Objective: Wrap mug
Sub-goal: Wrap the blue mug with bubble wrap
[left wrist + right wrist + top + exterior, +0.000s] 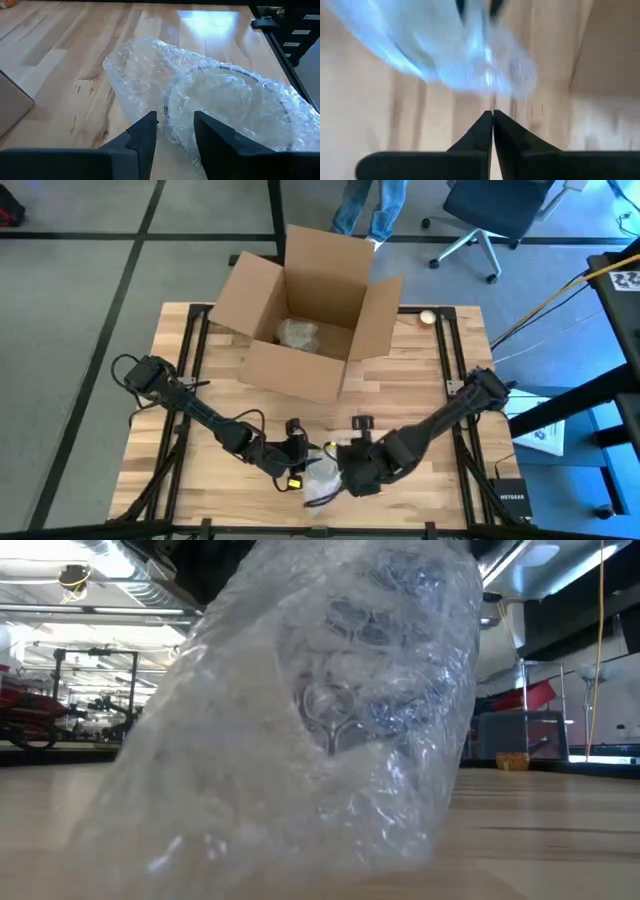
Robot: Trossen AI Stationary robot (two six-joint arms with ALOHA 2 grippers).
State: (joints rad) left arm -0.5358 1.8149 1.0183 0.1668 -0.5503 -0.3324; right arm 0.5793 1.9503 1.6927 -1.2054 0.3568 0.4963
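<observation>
1. Your mug (227, 107) lies on its side inside bubble wrap (322, 475) at the counter's (420, 370) near edge, about midway along it — both tools meet there.
2. Left tool (175, 131): its fingers stand apart with nothing pinched between them, their tips right at the wrap's edge. The mug's rim faces this tool, so the long axis runs away from it, toward the counter's right side.
3. Right tool (493, 120): fingers pressed together, tips touching. The wrist view shows no wrap between them, so it looks closed on nothing; the bundle sits just ahead of the tips.
4. Judgement: the wrap already covers most of the mug, but the loose tail (135, 70) beyond it looks unfolded. The left tool is the nearer one to that open rim end, so tucking there would fall to it.
5. The box (305, 315) waits open at the far edge, a wrapped bundle already inside.
</observation>
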